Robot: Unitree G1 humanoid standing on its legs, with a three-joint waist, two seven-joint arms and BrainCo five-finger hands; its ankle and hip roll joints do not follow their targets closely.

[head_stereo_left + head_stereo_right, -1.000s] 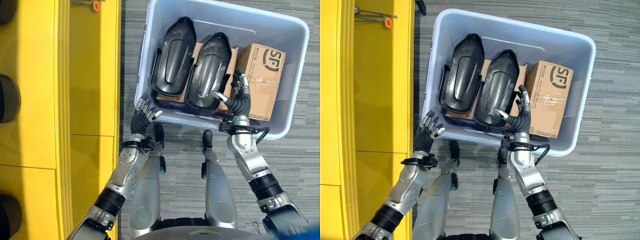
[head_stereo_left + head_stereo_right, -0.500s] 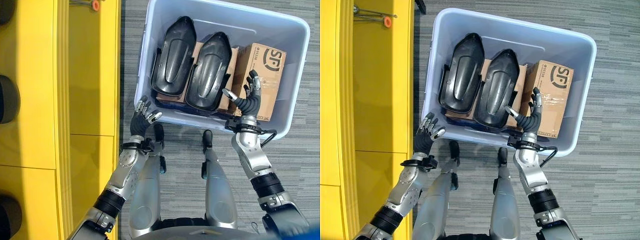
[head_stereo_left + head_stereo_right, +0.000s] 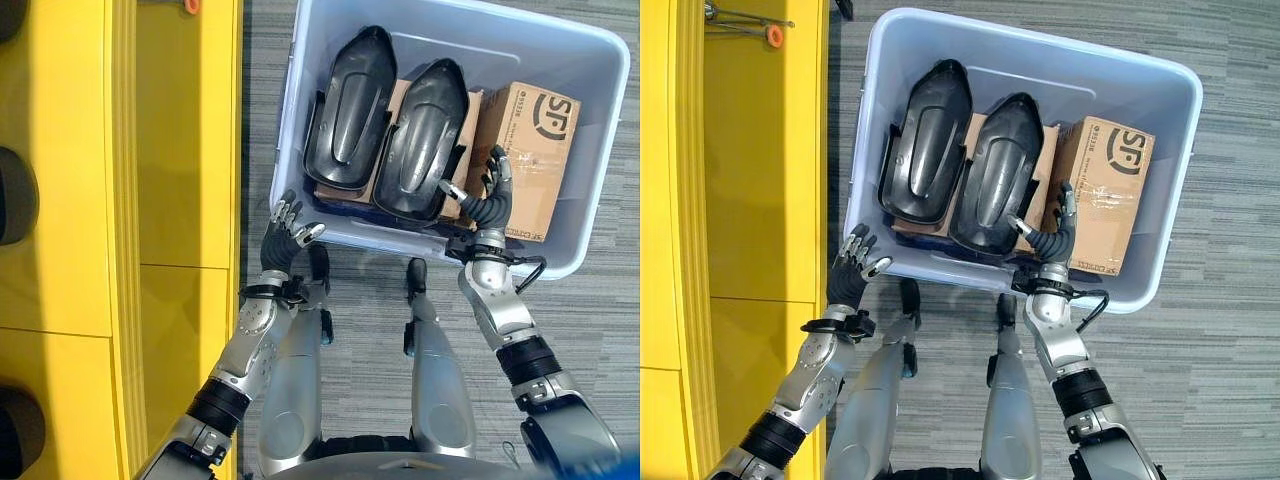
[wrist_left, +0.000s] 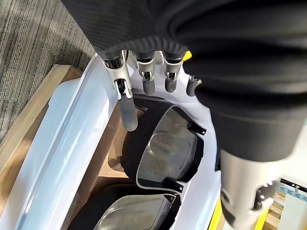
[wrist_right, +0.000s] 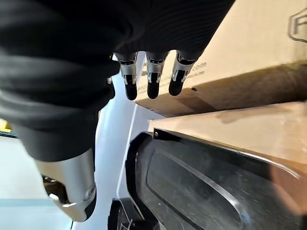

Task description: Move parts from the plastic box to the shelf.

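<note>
Grey striped carpet floor (image 3: 1230, 150) lies open at the right of the head views and in a narrow strip at the left of the pale blue-white plastic box (image 3: 592, 150), between its left wall and the tall yellow shelf (image 3: 180, 150) that runs down the left edge. The box sits in the upper right of the frame. Two black moulded plastic parts lie side by side in its left half, the left black part (image 3: 348, 108) and the right black part (image 3: 423, 140), both resting on flat brown cardboard. A brown cardboard carton (image 3: 525, 160) lies just beside them in the right half, close to the box's right wall.

The robot's right hand (image 3: 485, 195) reaches over the near rim at lower centre of the box, between the right black part and the carton, fingers loosely spread and thumb apart, grasping nothing. The left hand (image 3: 287, 225) hangs outside the box at its lower-left corner, just beside the rim, fingers relaxed and empty.
</note>
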